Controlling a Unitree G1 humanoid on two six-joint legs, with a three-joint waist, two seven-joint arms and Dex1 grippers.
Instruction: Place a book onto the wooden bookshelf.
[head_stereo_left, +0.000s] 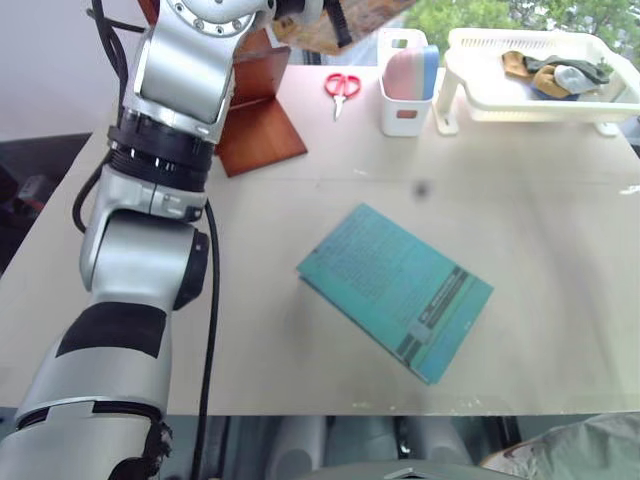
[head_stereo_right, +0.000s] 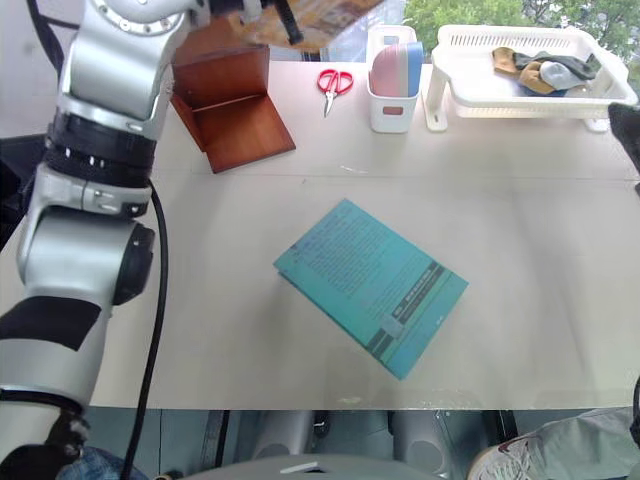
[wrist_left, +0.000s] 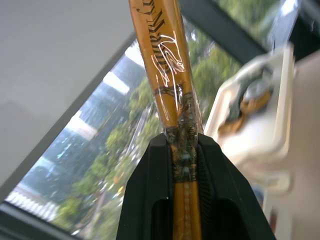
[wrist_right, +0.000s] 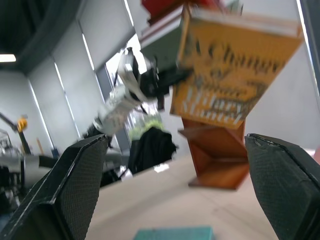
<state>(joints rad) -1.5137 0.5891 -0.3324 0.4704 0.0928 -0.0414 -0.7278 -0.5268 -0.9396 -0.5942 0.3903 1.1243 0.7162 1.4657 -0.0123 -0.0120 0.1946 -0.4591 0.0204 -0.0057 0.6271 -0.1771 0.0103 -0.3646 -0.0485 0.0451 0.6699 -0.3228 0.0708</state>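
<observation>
Gripping the book by one edge, the left pincer holds it aloft at the far left of the counter, above and just beside the wooden bookshelf. Its two black fingers are clenched on the thin yellow-orange edge, and most of the volume juts out past them unsupported. That is the main risk as I judge it: a thin book pinched at one margin can pivot or slide in the grip, and a glossy cover would make this likelier. If it sags, its corner could strike a board or the slanted side panel instead of landing flat, and knock the light shelf unit askew. Letting go too high could make it bounce off onto the counter.

The right pincer hangs released, its fingers spread wide, well apart from the book and offering no support.

The teal book lies flat mid-counter, clear of the path. The red scissors and the white holder sit just right of the shelf and could be clipped by a wide swing.
</observation>
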